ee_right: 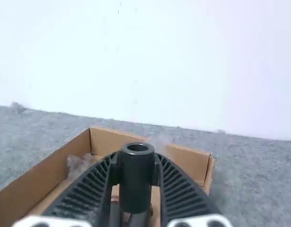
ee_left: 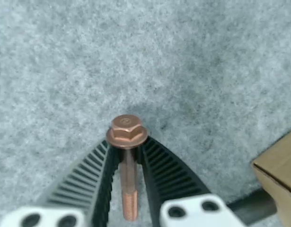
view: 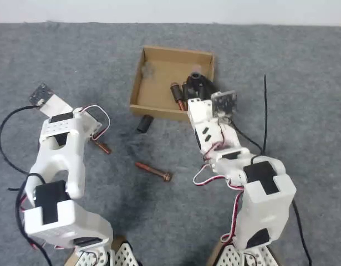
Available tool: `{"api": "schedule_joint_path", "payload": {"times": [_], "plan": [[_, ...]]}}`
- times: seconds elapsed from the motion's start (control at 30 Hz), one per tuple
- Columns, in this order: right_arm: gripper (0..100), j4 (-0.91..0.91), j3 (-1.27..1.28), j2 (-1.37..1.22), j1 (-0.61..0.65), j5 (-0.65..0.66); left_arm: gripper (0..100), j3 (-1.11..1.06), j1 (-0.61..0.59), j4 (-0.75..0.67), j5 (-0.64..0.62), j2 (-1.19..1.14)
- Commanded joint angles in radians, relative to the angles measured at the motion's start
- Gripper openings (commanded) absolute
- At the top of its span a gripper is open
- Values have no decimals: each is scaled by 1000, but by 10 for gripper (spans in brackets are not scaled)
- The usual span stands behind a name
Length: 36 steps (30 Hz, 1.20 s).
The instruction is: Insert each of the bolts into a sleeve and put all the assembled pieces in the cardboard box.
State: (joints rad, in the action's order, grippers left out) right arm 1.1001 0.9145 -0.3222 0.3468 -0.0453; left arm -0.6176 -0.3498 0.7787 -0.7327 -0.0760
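My left gripper (ee_left: 127,143) is shut on a copper bolt (ee_left: 127,161), gripping its shank just below the hex head, over the grey carpet. From above, that bolt (view: 102,147) pokes out beside the left arm. My right gripper (ee_right: 136,161) is shut on an upright black sleeve (ee_right: 136,177) above the cardboard box (ee_right: 101,141). In the high view this gripper (view: 196,77) hangs over the right part of the box (view: 138,83). A copper bolt with a dark end (view: 177,96) lies inside the box. A second black sleeve (view: 144,123) lies just outside the box's front wall.
A loose copper bolt (view: 152,169) lies on the carpet between the two arms. A box corner (ee_left: 277,170) and the loose sleeve (ee_left: 251,205) show in the left wrist view. Cables trail beside both arms. A white wall stands behind the box.
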Motion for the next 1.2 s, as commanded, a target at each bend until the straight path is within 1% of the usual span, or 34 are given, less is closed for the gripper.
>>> {"api": "schedule_joint_path", "payload": {"times": [0.0, 0.47, 0.63, 0.77, 0.9, 1.07, 1.17], "plan": [[7, 170, 74, 27, 13, 17, 12, 44, 6, -26, 8, 17], [7, 653, 526, 27, 67, 18, 12, 44, 6, -26, 8, 17], [7, 661, 640, 33, 70, 20, 12, 44, 6, -26, 8, 17], [7, 659, 730, 108, 71, 89, 12, 44, 6, -26, 8, 17], [7, 656, 746, 180, 51, 83, 12, 44, 6, -26, 8, 17], [7, 624, 743, 160, 58, 83, 12, 45, 32, -64, 8, 18], [7, 628, 738, 142, 70, 83, 12, 70, 66, -63, 8, 40]]}}
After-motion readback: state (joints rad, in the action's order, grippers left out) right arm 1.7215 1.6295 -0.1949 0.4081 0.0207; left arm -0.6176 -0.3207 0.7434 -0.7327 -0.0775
